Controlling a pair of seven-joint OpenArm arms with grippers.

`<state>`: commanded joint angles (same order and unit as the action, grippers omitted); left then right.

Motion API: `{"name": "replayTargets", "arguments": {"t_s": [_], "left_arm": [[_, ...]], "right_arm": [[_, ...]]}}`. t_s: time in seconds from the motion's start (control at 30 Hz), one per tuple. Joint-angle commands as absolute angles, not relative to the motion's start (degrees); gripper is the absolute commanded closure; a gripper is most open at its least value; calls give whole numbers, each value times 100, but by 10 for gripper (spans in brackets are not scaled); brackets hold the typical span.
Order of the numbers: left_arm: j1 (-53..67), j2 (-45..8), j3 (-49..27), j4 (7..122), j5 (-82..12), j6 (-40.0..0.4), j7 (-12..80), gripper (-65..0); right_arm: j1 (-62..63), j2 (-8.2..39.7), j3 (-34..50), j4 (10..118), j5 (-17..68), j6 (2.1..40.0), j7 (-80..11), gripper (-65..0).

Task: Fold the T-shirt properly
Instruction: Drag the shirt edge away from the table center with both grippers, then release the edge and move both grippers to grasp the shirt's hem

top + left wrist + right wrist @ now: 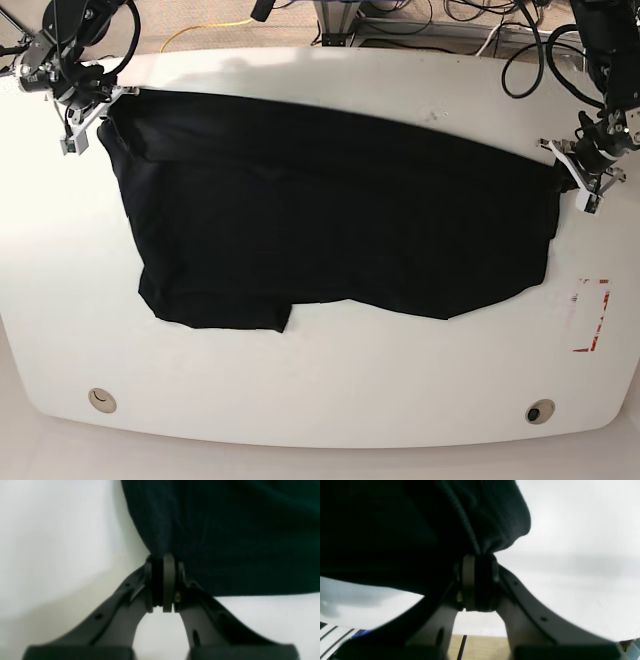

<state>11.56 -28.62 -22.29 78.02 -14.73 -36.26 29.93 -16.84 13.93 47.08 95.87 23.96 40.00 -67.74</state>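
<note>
On the white table [320, 390], the T-shirt [330, 230] stretches between both end effectors, left [572, 175] and right [98, 108] clenching its corners.

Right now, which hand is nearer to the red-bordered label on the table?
Left. The left hand grips the T-shirt corner just above the label; the right hand holds the opposite corner, far across the table.

The white table [330, 385] carries the black T-shirt [330, 225], spread flat, and a red-edged label [588, 315].
</note>
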Motion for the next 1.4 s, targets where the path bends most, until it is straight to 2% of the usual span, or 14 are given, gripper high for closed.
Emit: {"name": "replayTargets", "arguments": {"t_s": [0.2, 0.3, 0.37, 0.5, 0.57, 0.63, 0.7, 0.77, 0.83, 0.9, 1.07, 1.23, 1.4], "left_arm": [[2290, -2554, -2888, 8822, -1464, -3626, 3275, 0], [2853, -2360, -3257, 9209, -1464, -3855, 3389, 0], [3029, -2220, -3433, 9349, -1437, -4000, 3424, 0], [3222, -2026, -3714, 9367, -1429, -4000, 3433, 0], [3292, -2009, -3758, 9385, -1429, -4000, 3433, -8], [3292, -2009, -3758, 9385, -1429, -4000, 3433, -57], [3292, -2009, -3793, 9385, -1437, -4000, 3433, -160], [3275, -2018, -3793, 9393, -1437, -4000, 3433, -251], [3257, -2044, -3793, 9402, -1464, -4000, 3433, -324], [3178, -2062, -3793, 9525, -1473, -4000, 3433, -349], [3108, -2097, -3802, 10097, -1481, -4000, 3433, -340], [3073, -2114, -3793, 10633, -1481, -4000, 3433, -339], [2519, -2097, -3758, 10651, -1429, -4000, 3433, -339]], "right_arm": [[-1903, 1402, 4576, 9587, 2387, 4000, -6774, -71], [-2167, 1543, 4453, 9587, 2396, 4000, -6774, -71], [-2158, 1543, 4418, 9596, 2396, 4000, -6774, -71], [-2202, 1543, 4409, 9596, 2396, 4000, -6774, -81], [-2211, 1578, 4418, 9596, 2396, 4000, -6774, -162], [-2202, 1578, 4418, 9596, 2396, 4000, -6774, -258], [-2193, 1578, 4444, 9763, 2396, 4000, -6774, -417], [-2211, 1543, 4576, 10035, 2396, 4000, -6774, -518], [-2193, 1508, 4760, 10308, 2396, 4000, -6791, -569], [-2158, 1446, 4901, 10510, 2396, 4000, -6862, -575], [-1930, 1429, 5059, 11002, 2396, 4000, -6932, -575], [-1402, 1446, 4971, 11020, 2378, 4000, -7257, -575], [-927, 1525, 4927, 10985, 2360, 4000, -7389, -575]]}}
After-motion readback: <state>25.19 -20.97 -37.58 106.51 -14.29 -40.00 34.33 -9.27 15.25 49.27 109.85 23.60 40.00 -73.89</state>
